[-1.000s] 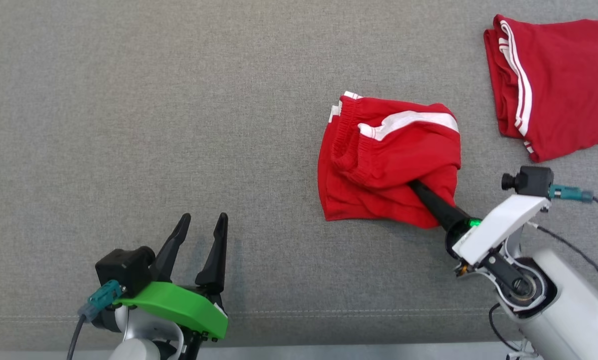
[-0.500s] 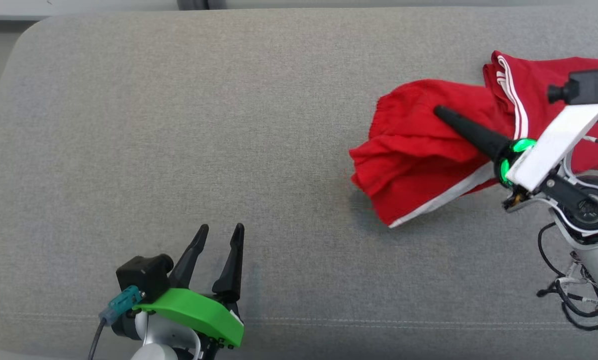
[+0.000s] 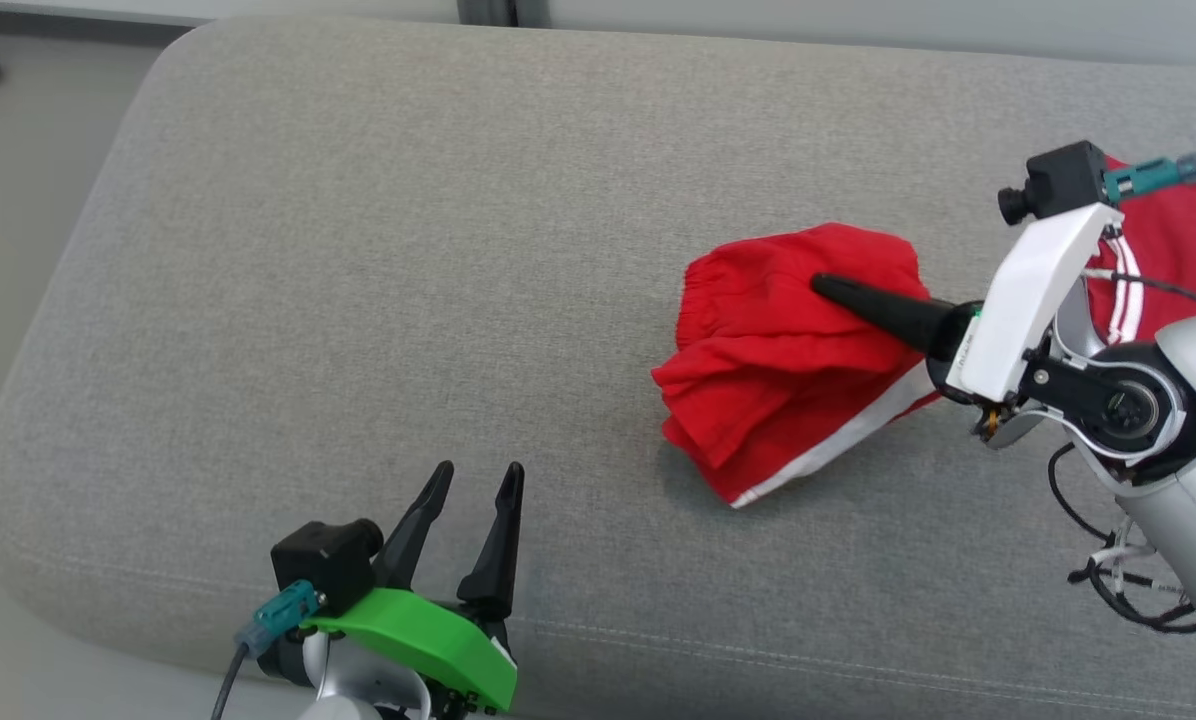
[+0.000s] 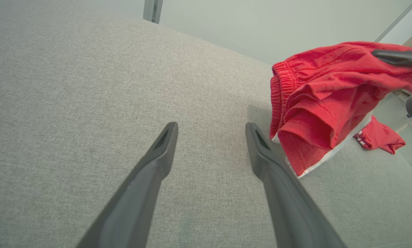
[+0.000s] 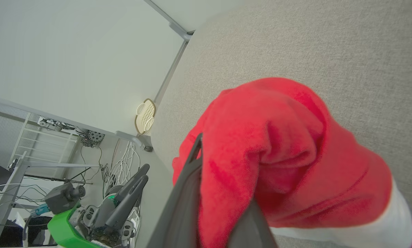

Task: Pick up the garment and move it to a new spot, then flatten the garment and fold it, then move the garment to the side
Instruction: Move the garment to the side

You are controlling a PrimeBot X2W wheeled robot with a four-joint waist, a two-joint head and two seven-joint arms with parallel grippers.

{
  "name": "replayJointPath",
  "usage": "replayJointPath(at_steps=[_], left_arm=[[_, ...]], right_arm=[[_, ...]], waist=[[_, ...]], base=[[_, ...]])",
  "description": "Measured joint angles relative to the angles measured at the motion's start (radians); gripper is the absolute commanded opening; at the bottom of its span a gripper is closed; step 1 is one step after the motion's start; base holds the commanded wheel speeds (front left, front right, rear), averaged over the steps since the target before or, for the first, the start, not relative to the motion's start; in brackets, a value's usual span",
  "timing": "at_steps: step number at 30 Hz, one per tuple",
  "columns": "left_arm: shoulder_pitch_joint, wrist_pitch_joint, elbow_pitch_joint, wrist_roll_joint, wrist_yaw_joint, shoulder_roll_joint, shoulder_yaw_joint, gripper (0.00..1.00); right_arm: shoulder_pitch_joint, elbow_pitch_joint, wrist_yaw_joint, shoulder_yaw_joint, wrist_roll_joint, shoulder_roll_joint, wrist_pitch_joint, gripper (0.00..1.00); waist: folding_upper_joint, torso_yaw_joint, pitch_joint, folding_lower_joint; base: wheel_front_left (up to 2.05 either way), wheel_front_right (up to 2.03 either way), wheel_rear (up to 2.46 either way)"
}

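Note:
The garment (image 3: 778, 370) is a pair of red shorts with a white stripe. It hangs bunched from my right gripper (image 3: 826, 288), which is shut on its fabric, above the right half of the grey cushion (image 3: 358, 250). In the right wrist view the red garment (image 5: 278, 144) drapes over the gripper (image 5: 219, 172) and hides one fingertip. My left gripper (image 3: 480, 475) stands open over the front of the cushion, holding nothing. In the left wrist view the garment (image 4: 312, 103) hangs just right of the open left gripper (image 4: 211, 129).
A second red garment with white stripes (image 3: 1178, 240) lies at the far right, partly behind my right arm. The cushion's rounded left edge (image 3: 68, 300) drops to the floor. Cables (image 3: 1118, 570) hang below the right arm.
The right gripper has lifted the garment off the cushion, and it now hangs from the fingers. The head view has shifted, bringing the cushion's left edge into sight. The left gripper stays open.

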Motion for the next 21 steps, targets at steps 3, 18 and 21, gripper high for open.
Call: replayJointPath(at_steps=[3,18,21], left_arm=[[0.0,-0.002,0.001,0.0,0.0,-0.006,-0.006,1.0],[-0.001,-0.053,0.006,-0.047,0.001,-0.029,-0.042,1.0],[-0.002,-0.062,0.013,-0.053,0.0,-0.031,-0.042,1.0]], right_arm=[[-0.076,0.025,-0.015,0.045,-0.064,-0.017,0.041,0.0],[-0.399,0.163,-0.025,0.102,-0.316,0.055,-0.018,0.0],[-0.342,0.207,-0.007,0.154,-0.303,0.039,0.028,0.0]], waist=[[0.0,0.031,0.006,0.0],[0.0,0.211,0.049,0.0],[0.0,0.244,0.068,0.0]], base=[[0.0,0.0,0.0],[0.0,0.0,0.0],[0.0,0.0,0.0]])
